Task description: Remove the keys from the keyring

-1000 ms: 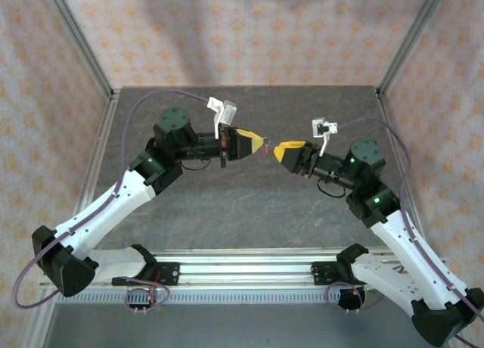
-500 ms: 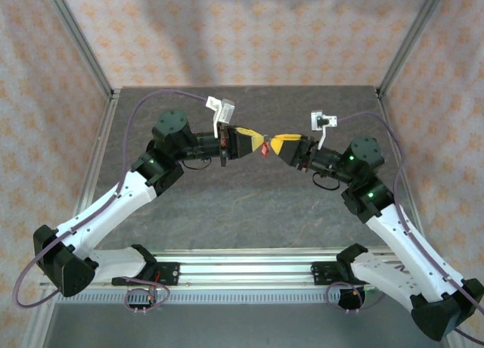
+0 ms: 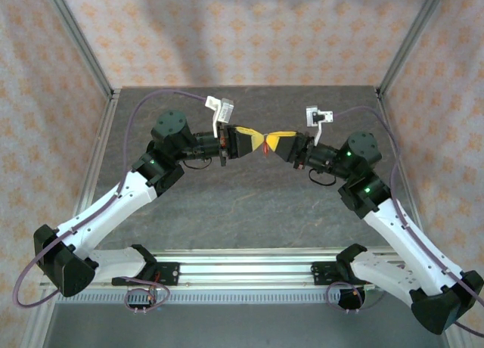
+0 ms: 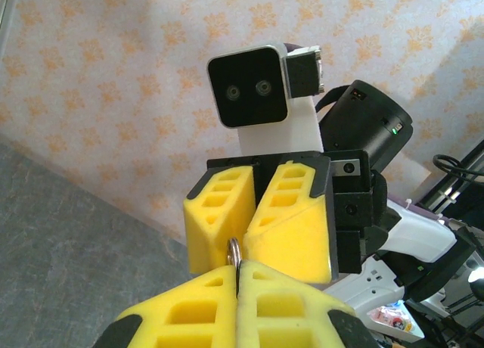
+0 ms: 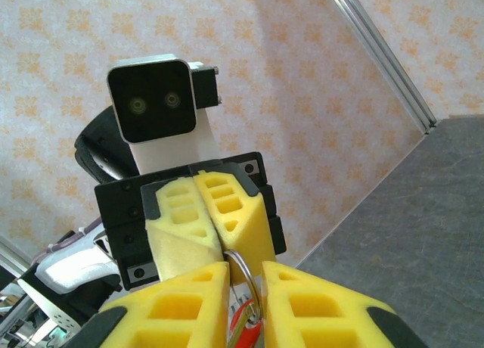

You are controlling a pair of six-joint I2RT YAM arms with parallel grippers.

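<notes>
Both grippers meet tip to tip above the middle of the table. My left gripper [image 3: 255,140] [image 4: 240,266] is shut on the thin metal ring of the keyring [image 4: 235,252]. My right gripper [image 3: 278,144] [image 5: 246,268] faces it, its jaws closed in on the same ring [image 5: 246,281] from the other side. The keyring's red piece [image 5: 248,334] [image 3: 266,150] hangs in the narrow gap between the right fingers. A pale key shaft [image 5: 237,330] hangs beside it, mostly hidden by the fingers.
The grey table [image 3: 242,204] lies below the arms, with patterned walls and metal corner posts [image 3: 408,38] around it. The rail with both arm bases [image 3: 242,268] runs along the near edge.
The right gripper has moved left up to the left gripper's tips and narrowed its jaws around the ring. The left gripper has stayed shut on the ring.
</notes>
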